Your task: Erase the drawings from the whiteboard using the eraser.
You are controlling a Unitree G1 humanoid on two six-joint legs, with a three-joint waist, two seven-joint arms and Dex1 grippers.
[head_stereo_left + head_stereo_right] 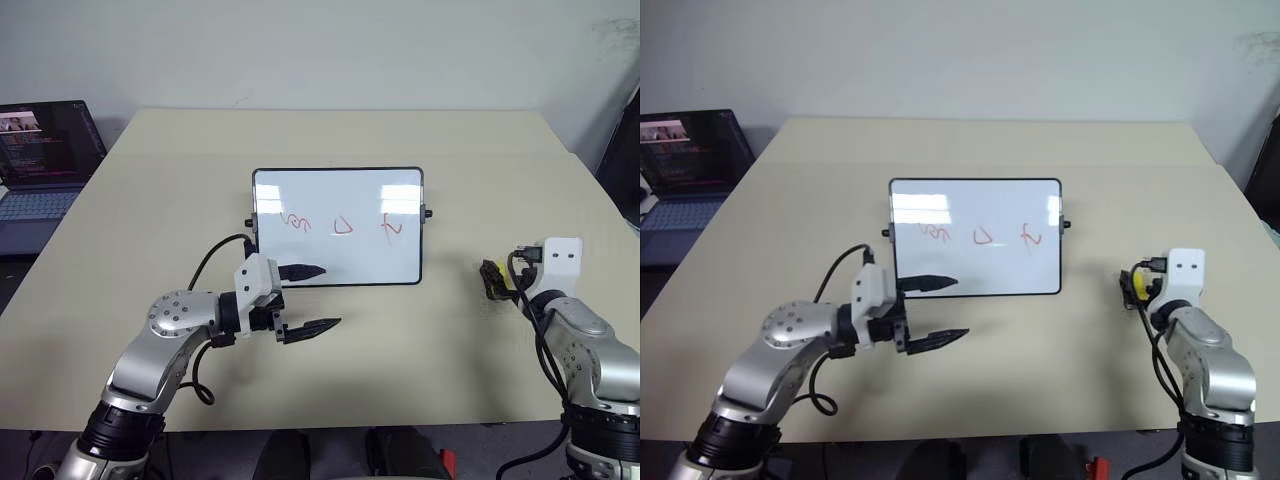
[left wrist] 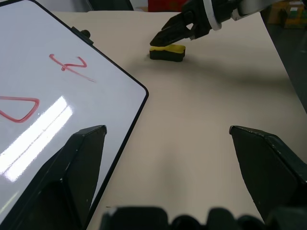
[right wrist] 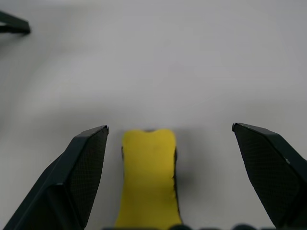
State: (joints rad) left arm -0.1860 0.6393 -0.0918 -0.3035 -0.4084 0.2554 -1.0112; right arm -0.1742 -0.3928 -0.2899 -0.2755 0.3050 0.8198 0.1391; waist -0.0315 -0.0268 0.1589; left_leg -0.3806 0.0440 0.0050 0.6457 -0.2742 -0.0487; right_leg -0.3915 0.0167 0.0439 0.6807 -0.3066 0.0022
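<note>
From the head camera, the whiteboard (image 1: 338, 227) stands near the middle of the beige surface (image 1: 150, 200), its black frame unbroken and a small knob showing on each side. The drawings (image 1: 344, 225) run in a row across its middle in red: a squiggle toward the robot's left, a U-like shape in the centre, an f-like mark toward the right. The left gripper (image 1: 310, 298) hangs just at the board's near left corner, pointing across toward the right, its two black fingers spread apart with nothing between them; the upper finger overlaps the board's lower edge, the lower one sits over bare surface. The right gripper (image 1: 1130, 285) is well to the right of the board, and a spot of yellow shows at its tip. A laptop (image 1: 40, 165) stands open at the far left, off the surface's edge. In the left wrist view, the left gripper's fingers (image 2: 72, 167) stand wide, the board's corner with the f-like mark beside one of them; farther off, the eraser (image 2: 167, 52), yellow on top with a dark underside, rests on the surface with the right gripper's tips right at its top. In the right wrist view, the right gripper's fingers (image 3: 81, 167) are fully spread with the eraser lying between them, nearer one finger, neither finger pressing it.
</note>
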